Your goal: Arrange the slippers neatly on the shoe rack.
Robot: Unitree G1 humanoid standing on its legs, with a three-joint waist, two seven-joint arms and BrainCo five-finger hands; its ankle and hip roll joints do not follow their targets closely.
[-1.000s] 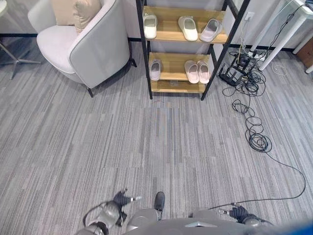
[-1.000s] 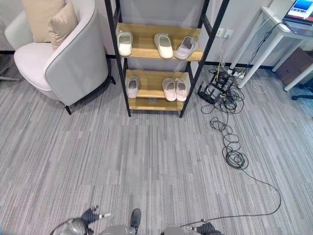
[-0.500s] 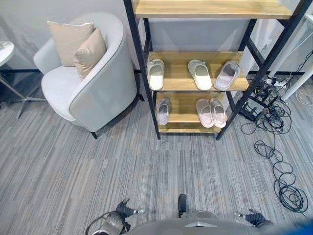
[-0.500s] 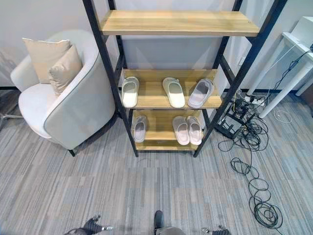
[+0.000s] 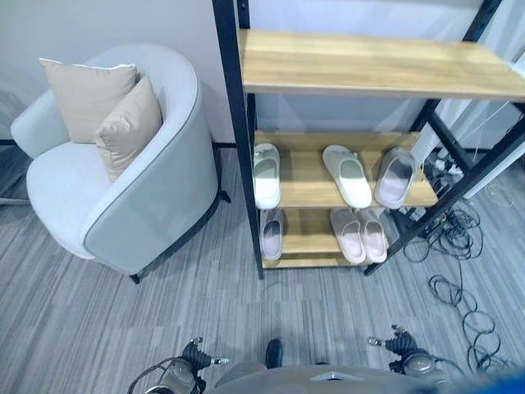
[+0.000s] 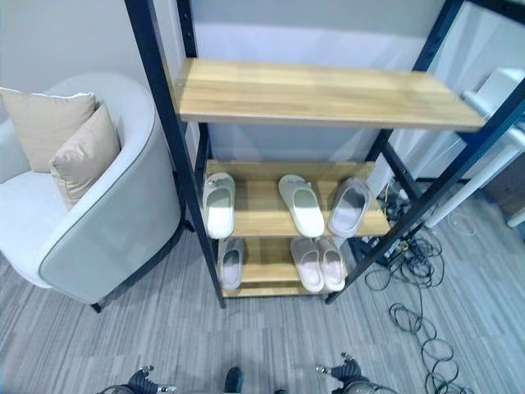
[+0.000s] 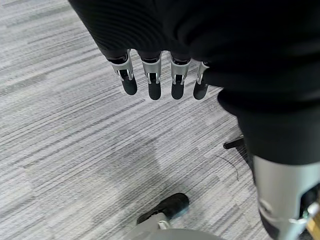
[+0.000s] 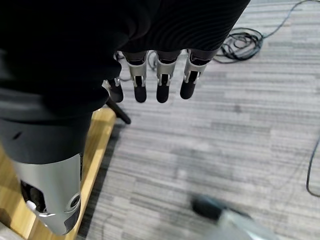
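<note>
Left robot hand (image 7: 160,75): fingers hang straight and relaxed over the grey carpet, holding nothing; in the left eye view it sits at the bottom edge, left of centre.
Right robot hand (image 8: 155,75): fingers likewise straight and empty, hanging above the carpet beside a wooden edge of the rack; in the left eye view it shows at the bottom edge, right of centre.
Carpet (image 5: 98,312): grey striped floor covering across the lower part of the frame.
Shoe rack (image 5: 232,123): black metal frame with wooden shelves, upper centre of the frame, standing on the carpet against the wall.
Top shelf (image 5: 369,66): bare wood.
Middle shelf (image 5: 303,176): carries three slippers.
White slipper (image 5: 266,174): at the left end of the middle shelf, lying lengthwise.
Second white slipper (image 5: 347,174): centre-right of the same shelf, angled slightly, apart from the first.
Grey slipper (image 5: 394,176): at the right end of the middle shelf, tilted, just beside the second white slipper.
Bottom shelf (image 5: 308,238): carries three more slippers.
Single pale slipper (image 5: 271,234): at its left end.
Pink pair (image 5: 359,235): side by side and touching, at the right of the bottom shelf.
Armchair (image 5: 123,189): light grey, left of the rack, near it.
Cushions (image 5: 107,111): two beige ones leaning together on the chair seat.
Cables (image 5: 459,279): black loops on the carpet at the lower right, beside the rack.
</note>
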